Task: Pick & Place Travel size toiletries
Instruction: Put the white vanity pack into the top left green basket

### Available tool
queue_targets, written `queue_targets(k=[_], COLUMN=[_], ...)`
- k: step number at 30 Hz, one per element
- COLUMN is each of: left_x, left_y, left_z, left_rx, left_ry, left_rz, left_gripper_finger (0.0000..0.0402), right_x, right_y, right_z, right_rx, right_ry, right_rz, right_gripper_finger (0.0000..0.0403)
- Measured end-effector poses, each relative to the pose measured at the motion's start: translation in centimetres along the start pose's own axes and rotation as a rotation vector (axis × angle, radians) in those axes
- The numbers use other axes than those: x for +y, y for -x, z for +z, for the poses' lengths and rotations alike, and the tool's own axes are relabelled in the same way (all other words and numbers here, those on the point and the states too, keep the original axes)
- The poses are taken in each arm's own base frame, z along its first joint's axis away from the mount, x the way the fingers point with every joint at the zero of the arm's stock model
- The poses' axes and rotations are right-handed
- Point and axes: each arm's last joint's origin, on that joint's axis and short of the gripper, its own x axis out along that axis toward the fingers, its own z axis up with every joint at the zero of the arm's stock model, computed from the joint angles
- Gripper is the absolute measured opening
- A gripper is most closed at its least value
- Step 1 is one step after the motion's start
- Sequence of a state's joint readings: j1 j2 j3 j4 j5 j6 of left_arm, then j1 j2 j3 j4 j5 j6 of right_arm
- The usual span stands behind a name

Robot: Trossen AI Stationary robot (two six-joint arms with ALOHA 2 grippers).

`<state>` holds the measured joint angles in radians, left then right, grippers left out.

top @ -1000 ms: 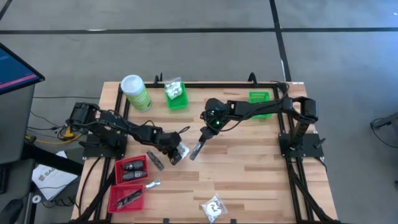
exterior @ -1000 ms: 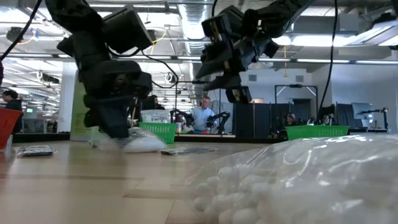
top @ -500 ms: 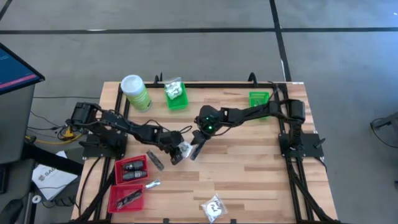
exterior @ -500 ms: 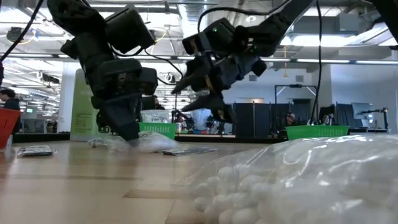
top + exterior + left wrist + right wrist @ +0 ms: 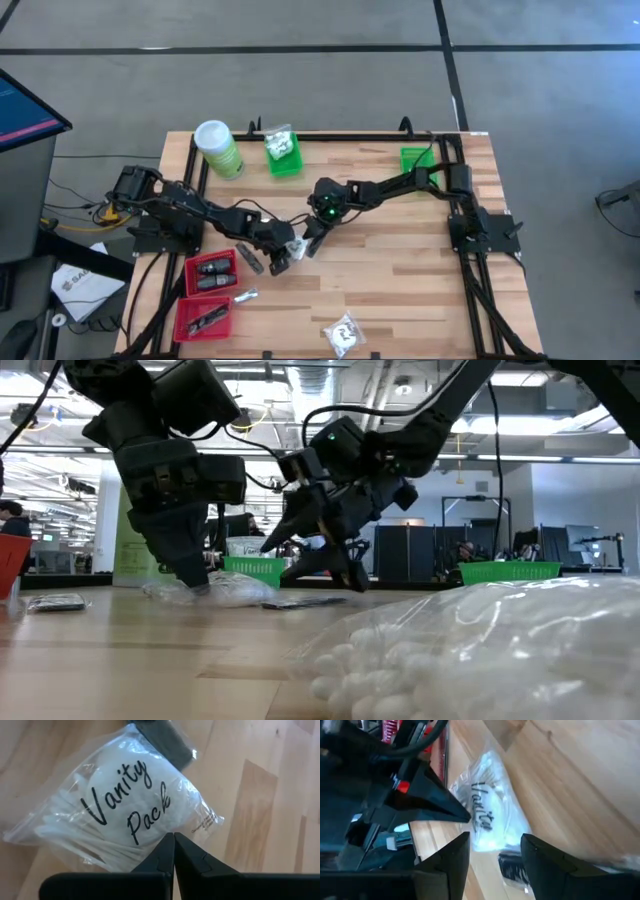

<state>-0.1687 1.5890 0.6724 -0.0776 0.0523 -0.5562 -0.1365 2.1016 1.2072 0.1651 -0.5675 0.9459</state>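
Closing in, right gripper (image 5: 308,243) lower (beside vanity pack (image 5: 120,815))

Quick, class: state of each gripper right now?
Left gripper: shut, pinching the Vanity Pack packet.
Right gripper: open, holding nothing, beside that packet.

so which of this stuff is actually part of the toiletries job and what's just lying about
Job:
- Vanity Pack packet, left tool shut on its edge
- right tool, open just above it
- cotton-ball bag
- silvery sachet
- dark sticks in the red baskets
- green baskets

Lying about:
- green canister
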Motion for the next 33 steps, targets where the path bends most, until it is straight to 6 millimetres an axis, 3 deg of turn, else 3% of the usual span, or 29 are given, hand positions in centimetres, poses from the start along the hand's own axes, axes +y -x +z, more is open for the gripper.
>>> queue_targets(k=[16, 26, 33], left_x=[-0.6, -0.8, -0.8], left_y=[0.0, 0.0, 0.0], left_z=[-0.3, -0.5, -0.5], left_rx=[0.002, 0.014, 0.01], left_ry=[-0.017, -0.021, -0.026], left_rz=[-0.014, -0.019, -0.013], left_gripper_finger=[0.0, 0.0, 0.0], right_x=[1.9, 1.1, 1.5], right_y=[-2.8, -3.3, -3.8], right_z=[3.8, 3.3, 2.5], right_rx=[0.028, 0.11, 0.13], right_ry=[0.113, 0.172, 0.215], right_rz=[-0.064, -0.133, -0.131], right_gripper_finger=[0.017, 0.0166, 0.0157])
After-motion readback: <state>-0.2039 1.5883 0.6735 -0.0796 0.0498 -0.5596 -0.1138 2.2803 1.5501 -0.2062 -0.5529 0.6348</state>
